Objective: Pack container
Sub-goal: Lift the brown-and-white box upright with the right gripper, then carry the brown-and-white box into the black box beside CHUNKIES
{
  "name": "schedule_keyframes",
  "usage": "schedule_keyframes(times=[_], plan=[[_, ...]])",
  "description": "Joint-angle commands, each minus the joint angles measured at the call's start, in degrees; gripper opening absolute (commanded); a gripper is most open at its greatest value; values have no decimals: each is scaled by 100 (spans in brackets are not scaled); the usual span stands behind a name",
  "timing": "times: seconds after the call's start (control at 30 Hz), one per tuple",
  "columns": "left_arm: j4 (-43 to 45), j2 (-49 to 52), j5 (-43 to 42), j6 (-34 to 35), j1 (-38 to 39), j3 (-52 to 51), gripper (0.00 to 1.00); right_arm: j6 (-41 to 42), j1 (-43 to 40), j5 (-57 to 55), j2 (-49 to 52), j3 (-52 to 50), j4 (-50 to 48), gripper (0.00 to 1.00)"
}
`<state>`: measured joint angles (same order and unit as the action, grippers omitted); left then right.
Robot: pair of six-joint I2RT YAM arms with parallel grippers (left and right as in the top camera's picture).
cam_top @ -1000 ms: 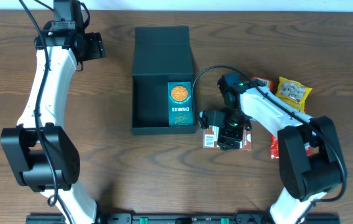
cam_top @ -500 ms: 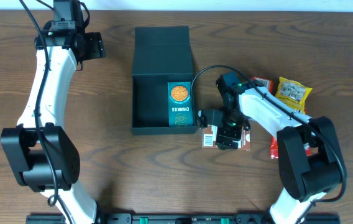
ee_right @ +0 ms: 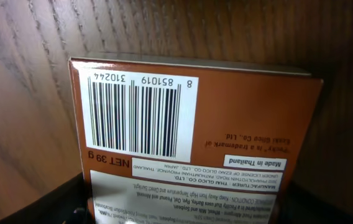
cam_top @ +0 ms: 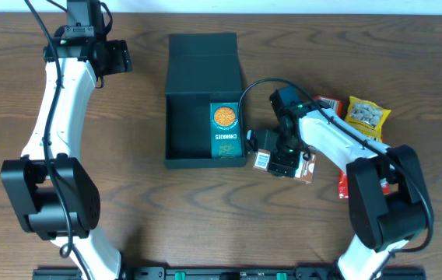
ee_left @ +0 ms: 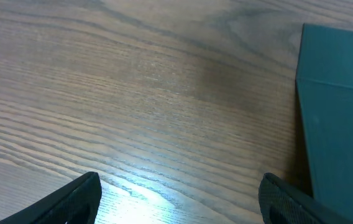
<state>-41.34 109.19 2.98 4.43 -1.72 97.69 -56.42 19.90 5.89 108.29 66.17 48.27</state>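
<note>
Beside container (cam_top: 202, 66) (green carton (cam_top: 224, 131) inside), right gripper (cam_top: 282, 162) clamped on orange carton (ee_right: 189, 124); left gripper (ee_left: 179, 196) wide, empty.

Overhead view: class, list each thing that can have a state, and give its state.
container, lid open
green carton, lying flat inside the container
orange box, gripped by the right hand
left hand, open and empty
yellow bag, lying outside the container

White links (cam_top: 48, 109), black joints (cam_top: 50, 204), black cables (cam_top: 254, 87)
</note>
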Motion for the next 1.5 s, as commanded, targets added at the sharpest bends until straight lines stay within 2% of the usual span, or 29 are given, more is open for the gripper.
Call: schedule_keyframes(times=[0.0,0.27,0.53,0.77,1.1,1.23,1.37,1.47], plan=[[7,-33,39,-63,-24,74,82,26,44,-55,59,-31,-26,75],[2,-33,37,-63,-24,72,82,31,44,-55,59,-31,-48,72],[2,-33,39,-63,-24,72,82,472,44,-50,57,199,-138,70],[-4,-33,39,-63,-24,74,82,929,44,17,57,872,-68,65],[-42,-33,37,-63,-24,72,83,1196,44,144,57,2194,636,64],[-44,-33,37,-61,-24,72,82,1488,44,844,57,2697,831,64],[-46,-33,46,-2,-24,72,82,2037,44,1521,57,2979,754,71],[-44,-33,42,94,-24,72,82,2455,46,2203,57,3016,538,72]])
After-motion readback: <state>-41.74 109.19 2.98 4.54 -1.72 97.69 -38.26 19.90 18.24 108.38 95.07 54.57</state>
